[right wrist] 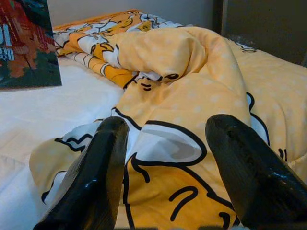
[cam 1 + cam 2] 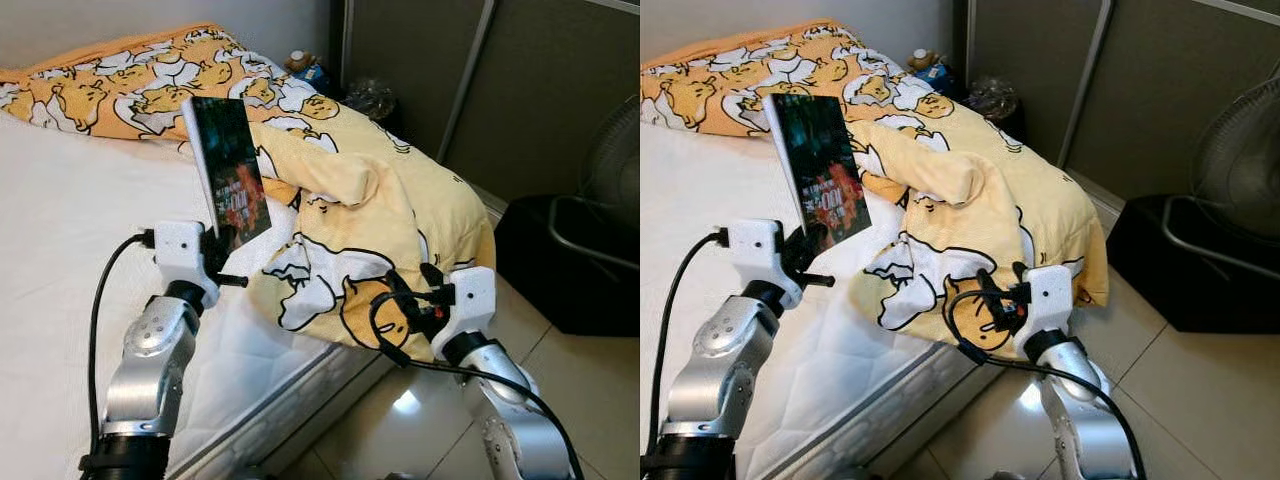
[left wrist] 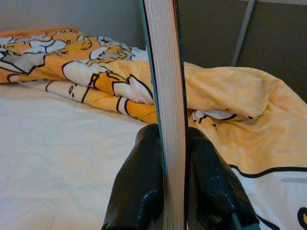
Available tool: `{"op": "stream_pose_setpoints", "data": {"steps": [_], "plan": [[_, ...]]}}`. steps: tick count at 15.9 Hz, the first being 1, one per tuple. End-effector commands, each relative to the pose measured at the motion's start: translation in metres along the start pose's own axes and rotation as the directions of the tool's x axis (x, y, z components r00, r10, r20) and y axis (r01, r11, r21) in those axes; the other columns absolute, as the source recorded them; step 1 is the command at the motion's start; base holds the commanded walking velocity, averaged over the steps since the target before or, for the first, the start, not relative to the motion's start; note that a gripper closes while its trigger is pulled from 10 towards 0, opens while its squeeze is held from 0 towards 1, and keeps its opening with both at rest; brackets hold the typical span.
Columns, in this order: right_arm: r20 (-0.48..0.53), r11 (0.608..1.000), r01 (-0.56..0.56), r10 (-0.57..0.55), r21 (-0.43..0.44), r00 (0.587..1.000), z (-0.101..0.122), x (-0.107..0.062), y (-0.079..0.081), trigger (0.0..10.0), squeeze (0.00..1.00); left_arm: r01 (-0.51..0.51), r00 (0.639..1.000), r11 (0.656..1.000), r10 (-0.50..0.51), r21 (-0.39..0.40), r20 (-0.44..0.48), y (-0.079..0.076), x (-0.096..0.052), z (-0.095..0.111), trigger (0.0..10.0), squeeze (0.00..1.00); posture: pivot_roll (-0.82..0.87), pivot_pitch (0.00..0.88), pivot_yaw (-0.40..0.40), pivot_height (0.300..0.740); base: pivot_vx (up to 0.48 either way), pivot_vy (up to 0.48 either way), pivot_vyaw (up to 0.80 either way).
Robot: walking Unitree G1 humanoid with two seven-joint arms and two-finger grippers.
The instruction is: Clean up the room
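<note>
My left gripper (image 3: 173,191) pinches the lower edge of a thick paperback book (image 2: 230,170), held upright above the white mattress (image 2: 70,230). My right gripper (image 1: 180,177) hovers spread over the soft, rumpled yellow quilt (image 2: 400,220) at the bed's corner. I judge the book lifted clear; next it needs carrying somewhere proper.

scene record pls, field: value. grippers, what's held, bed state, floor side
left gripper: shut on book, held upright above the mattress
right gripper: open, fingers at the blanket near the bed's edge, not gripping
blanket: yellow, cartoon print, crumpled, one corner hanging off the bed
mattress: white, bare on the near side
floor side: black box and fan to the robot's right
</note>
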State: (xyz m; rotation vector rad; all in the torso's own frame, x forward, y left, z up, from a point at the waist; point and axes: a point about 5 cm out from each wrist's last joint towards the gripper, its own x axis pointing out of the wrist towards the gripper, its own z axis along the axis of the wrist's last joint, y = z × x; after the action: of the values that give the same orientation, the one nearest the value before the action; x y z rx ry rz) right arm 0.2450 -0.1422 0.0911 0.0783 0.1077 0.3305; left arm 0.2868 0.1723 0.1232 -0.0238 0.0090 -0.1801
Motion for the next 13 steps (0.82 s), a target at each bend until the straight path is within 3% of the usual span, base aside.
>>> {"op": "stream_pose_setpoints", "data": {"steps": [1,7,13], "plan": [[0.002,1.0,-0.017,0.017,0.008,1.0,-0.001,-0.001,0.0,10.0,0.0,-0.017,0.998,0.999,0.014,0.046,0.067,0.006,-0.004,0.015,10.0,0.0,-0.06,0.0,0.066,0.74,0.0,0.48,0.8],[-0.002,0.995,-0.098,0.098,-0.005,0.995,-0.002,0.0,0.002,10.0,0.0,0.011,0.995,0.99,-0.025,0.138,0.101,0.002,-0.014,0.028,10.0,0.0,-0.03,0.0,0.047,0.74,0.0,0.48,0.8],[0.009,0.991,-0.132,0.132,-0.002,0.991,-0.001,0.008,0.004,10.0,0.0,-0.007,0.992,0.989,-0.011,0.15,0.124,0.004,-0.015,0.041,10.0,0.0,-0.01,0.0,0.033,0.74,0.0,0.48,0.8]]}}
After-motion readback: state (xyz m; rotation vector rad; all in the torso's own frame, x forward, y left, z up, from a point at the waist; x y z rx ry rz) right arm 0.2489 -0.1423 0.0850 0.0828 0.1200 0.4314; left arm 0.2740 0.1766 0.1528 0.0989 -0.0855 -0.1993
